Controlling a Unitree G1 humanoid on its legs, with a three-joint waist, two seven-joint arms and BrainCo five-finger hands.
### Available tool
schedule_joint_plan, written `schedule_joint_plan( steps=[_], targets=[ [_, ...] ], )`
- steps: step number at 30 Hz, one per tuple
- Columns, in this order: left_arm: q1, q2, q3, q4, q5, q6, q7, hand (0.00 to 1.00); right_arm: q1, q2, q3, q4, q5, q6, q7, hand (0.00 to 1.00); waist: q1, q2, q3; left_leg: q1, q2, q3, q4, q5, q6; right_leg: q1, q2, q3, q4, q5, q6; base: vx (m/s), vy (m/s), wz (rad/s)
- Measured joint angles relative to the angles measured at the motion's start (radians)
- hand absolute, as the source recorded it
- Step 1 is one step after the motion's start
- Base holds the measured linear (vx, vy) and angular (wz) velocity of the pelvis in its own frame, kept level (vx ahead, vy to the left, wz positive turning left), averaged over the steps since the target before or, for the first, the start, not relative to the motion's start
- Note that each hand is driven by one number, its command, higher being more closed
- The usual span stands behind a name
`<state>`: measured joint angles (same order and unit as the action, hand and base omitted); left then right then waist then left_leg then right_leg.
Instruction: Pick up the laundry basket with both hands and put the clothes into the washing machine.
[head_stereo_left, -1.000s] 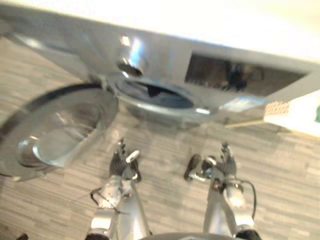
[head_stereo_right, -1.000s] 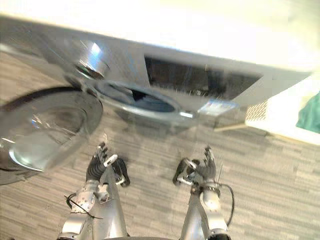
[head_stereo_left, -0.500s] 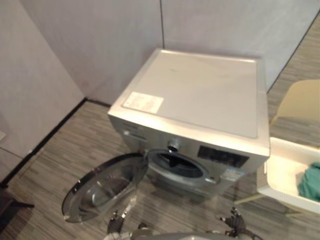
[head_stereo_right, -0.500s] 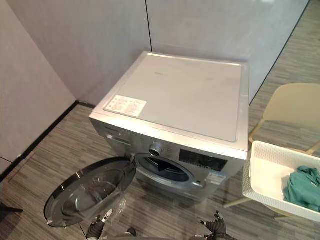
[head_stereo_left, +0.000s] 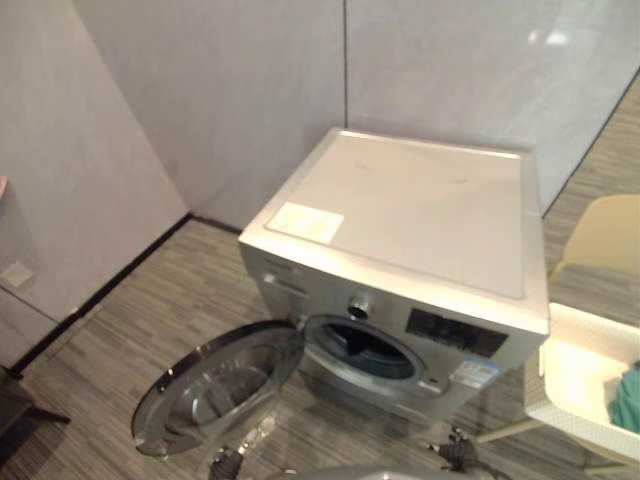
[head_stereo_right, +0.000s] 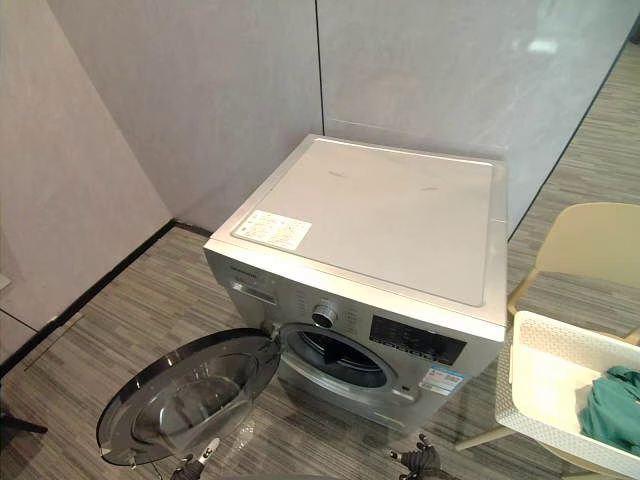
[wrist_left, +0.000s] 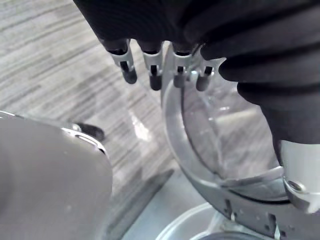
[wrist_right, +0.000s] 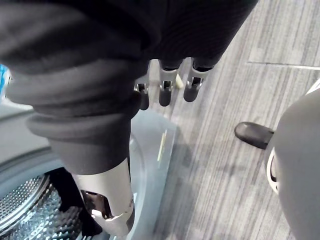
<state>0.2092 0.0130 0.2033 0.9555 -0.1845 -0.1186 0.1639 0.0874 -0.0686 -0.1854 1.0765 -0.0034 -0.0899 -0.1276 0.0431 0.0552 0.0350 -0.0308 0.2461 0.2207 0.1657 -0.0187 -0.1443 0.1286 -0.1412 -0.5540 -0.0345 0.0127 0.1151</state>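
Observation:
The silver washing machine (head_stereo_right: 400, 230) stands in a corner, its round glass door (head_stereo_right: 190, 400) swung open to the left and the drum opening (head_stereo_right: 340, 358) exposed. A white laundry basket (head_stereo_right: 530, 345) sits on a chair to the right of the machine, with teal clothes (head_stereo_right: 612, 405) inside it. My left hand (head_stereo_left: 228, 463) and right hand (head_stereo_left: 455, 452) hang low in front of the machine, far from the basket. In the wrist views the left hand (wrist_left: 128, 70) hangs over the door glass and the right hand (wrist_right: 107, 195) by the drum, both open and holding nothing.
A beige chair (head_stereo_right: 590, 240) carries the basket. Grey walls close in behind and to the left of the machine. The open door takes up the floor at front left. A dark shape (wrist_right: 70, 192) lies inside the drum.
The camera has tilted up from the hands and floor to the whole machine and walls, so the hands now sit at the bottom edge. The basket and clothes have not moved.

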Motion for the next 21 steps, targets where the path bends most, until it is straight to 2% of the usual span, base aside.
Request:
schedule_joint_plan(
  steps=[1, 3, 4, 6, 7, 8, 9, 10, 11, 12, 13, 15, 16, 18, 19, 20, 21],
  targets=[
    [-0.005, -0.001, 0.000, -0.005, -0.006, -0.002, 0.005, 0.00, -0.007, -0.004, 0.000, 0.000, 0.009, 0.000, 0.000, 0.00, 0.001, 0.010, 0.008, -0.033, 0.013, -0.003, 0.057, -0.001, 0.002, -0.020, 0.002, 0.013, 0.014, 0.002, -0.011, -0.20, 0.005, -0.37],
    [-0.006, -0.004, 0.000, -0.005, -0.021, -0.002, 0.011, 0.00, -0.013, -0.015, -0.001, -0.001, 0.033, 0.000, -0.001, 0.00, 0.000, 0.008, 0.023, -0.054, 0.024, -0.035, 0.094, -0.023, 0.002, -0.066, -0.002, 0.047, 0.039, 0.001, -0.027, -0.17, 0.045, -0.58],
    [-0.010, -0.011, 0.007, -0.004, -0.024, -0.001, 0.012, 0.00, -0.017, -0.021, -0.004, -0.001, 0.043, -0.001, -0.001, 0.00, 0.010, 0.023, 0.043, -0.081, 0.033, -0.081, 0.258, -0.107, -0.004, -0.083, 0.000, 0.079, 0.063, 0.008, -0.036, -0.16, 0.158, -0.81],
    [0.017, -0.021, 0.007, -0.002, -0.026, -0.001, 0.012, 0.00, -0.006, -0.032, -0.007, -0.004, 0.054, -0.002, -0.003, 0.00, 0.014, 0.040, 0.051, -0.083, 0.020, -0.146, 0.399, -0.170, -0.018, -0.100, 0.014, 0.155, 0.074, 0.025, -0.032, -0.20, 0.247, -1.16],
    [0.026, -0.028, 0.009, -0.001, -0.027, -0.002, 0.012, 0.00, -0.003, -0.030, -0.013, -0.015, 0.078, -0.002, -0.002, 0.00, 0.001, 0.048, 0.053, -0.077, 0.016, -0.198, 0.407, -0.206, -0.056, -0.115, 0.030, 0.201, 0.065, 0.041, -0.039, -0.19, 0.183, -1.10],
    [0.027, -0.027, 0.015, 0.002, -0.026, -0.001, 0.011, 0.00, -0.003, -0.028, -0.013, -0.022, 0.083, -0.003, 0.000, 0.00, -0.001, 0.049, 0.053, -0.074, 0.012, -0.207, 0.384, -0.226, -0.060, -0.129, 0.041, 0.221, 0.058, 0.048, -0.031, -0.20, 0.165, -0.96],
    [0.024, -0.025, 0.024, 0.014, -0.017, 0.000, 0.010, 0.00, -0.002, -0.026, -0.014, -0.035, 0.085, -0.005, 0.001, 0.00, -0.012, 0.048, 0.048, -0.050, 0.009, -0.205, 0.300, -0.280, -0.054, -0.171, 0.043, 0.262, 0.045, 0.056, -0.024, -0.18, 0.173, -0.90],
    [-0.003, -0.015, 0.028, 0.031, -0.016, 0.001, 0.006, 0.00, -0.008, -0.015, -0.014, -0.039, 0.085, -0.010, 0.002, 0.00, -0.019, 0.036, 0.050, -0.042, -0.012, -0.187, 0.257, -0.323, -0.015, -0.220, 0.035, 0.308, 0.042, 0.072, -0.006, -0.18, 0.186, -0.97],
    [-0.007, -0.006, 0.027, 0.037, -0.005, 0.003, 0.007, 0.00, -0.007, -0.007, -0.014, -0.041, 0.086, -0.010, 0.002, 0.00, -0.015, 0.017, 0.054, -0.042, -0.026, -0.165, 0.238, -0.320, -0.012, -0.235, 0.027, 0.340, 0.035, 0.073, -0.003, -0.27, 0.161, -1.21],
    [-0.004, 0.015, 0.026, 0.039, 0.026, 0.006, -0.004, 0.00, -0.007, 0.013, -0.013, -0.046, 0.086, -0.011, 0.004, 0.00, -0.021, -0.008, 0.063, -0.038, -0.058, -0.116, 0.203, -0.297, 0.020, -0.264, 0.013, 0.395, 0.009, 0.076, 0.002, -0.23, 0.084, -1.04],
    [-0.006, 0.028, 0.022, 0.043, 0.044, 0.007, -0.012, 0.00, -0.010, 0.018, -0.010, -0.051, 0.087, -0.011, 0.004, 0.00, -0.027, -0.021, 0.071, -0.028, -0.072, -0.090, 0.197, -0.292, 0.028, -0.268, 0.000, 0.408, 0.002, 0.075, 0.002, -0.24, 0.079, -0.99],
    [-0.015, 0.032, 0.016, 0.054, 0.065, 0.009, -0.015, 0.00, -0.009, 0.018, -0.007, -0.052, 0.088, -0.011, 0.008, 0.00, -0.030, -0.020, 0.074, -0.003, -0.074, -0.047, 0.186, -0.286, 0.046, -0.269, -0.012, 0.383, 0.005, 0.044, -0.034, -0.10, 0.038, -0.57],
    [-0.016, 0.032, 0.000, 0.057, 0.088, 0.015, -0.021, 0.00, -0.009, 0.010, 0.001, -0.052, 0.089, -0.011, 0.025, 0.00, -0.030, -0.005, 0.074, 0.016, -0.057, -0.018, 0.166, -0.270, 0.067, -0.279, -0.020, 0.318, 0.057, 0.042, -0.052, -0.04, -0.012, -0.43],
    [-0.025, 0.034, -0.013, 0.069, 0.121, 0.022, -0.031, 0.00, -0.007, 0.001, 0.016, -0.052, 0.081, -0.012, 0.040, 0.00, -0.032, 0.005, 0.070, 0.053, -0.045, 0.007, 0.125, -0.236, 0.057, -0.279, -0.034, 0.233, 0.244, 0.021, -0.079, 0.01, -0.035, -0.28],
    [-0.033, 0.036, -0.017, 0.078, 0.133, 0.027, -0.032, 0.00, -0.007, -0.002, 0.020, -0.048, 0.067, -0.011, 0.044, 0.00, -0.027, 0.004, 0.070, 0.079, -0.048, 0.022, 0.096, -0.221, 0.047, -0.257, -0.042, 0.198, 0.323, -0.058, -0.091, 0.04, -0.078, -0.23],
    [-0.038, 0.037, -0.017, 0.080, 0.140, 0.028, -0.032, 0.00, -0.010, -0.004, 0.020, -0.049, 0.062, -0.013, 0.051, 0.00, -0.032, 0.001, 0.069, 0.092, -0.056, 0.030, 0.073, -0.209, 0.038, -0.262, -0.048, 0.195, 0.336, -0.085, -0.081, 0.03, -0.097, -0.19],
    [-0.040, 0.037, -0.016, 0.080, 0.140, 0.029, -0.032, 0.00, -0.009, -0.004, 0.017, -0.056, 0.061, -0.015, 0.054, 0.00, -0.037, 0.004, 0.066, 0.098, -0.065, 0.033, 0.056, -0.197, 0.037, -0.265, -0.044, 0.195, 0.339, -0.078, -0.082, 0.01, -0.084, -0.22]
  ],
)
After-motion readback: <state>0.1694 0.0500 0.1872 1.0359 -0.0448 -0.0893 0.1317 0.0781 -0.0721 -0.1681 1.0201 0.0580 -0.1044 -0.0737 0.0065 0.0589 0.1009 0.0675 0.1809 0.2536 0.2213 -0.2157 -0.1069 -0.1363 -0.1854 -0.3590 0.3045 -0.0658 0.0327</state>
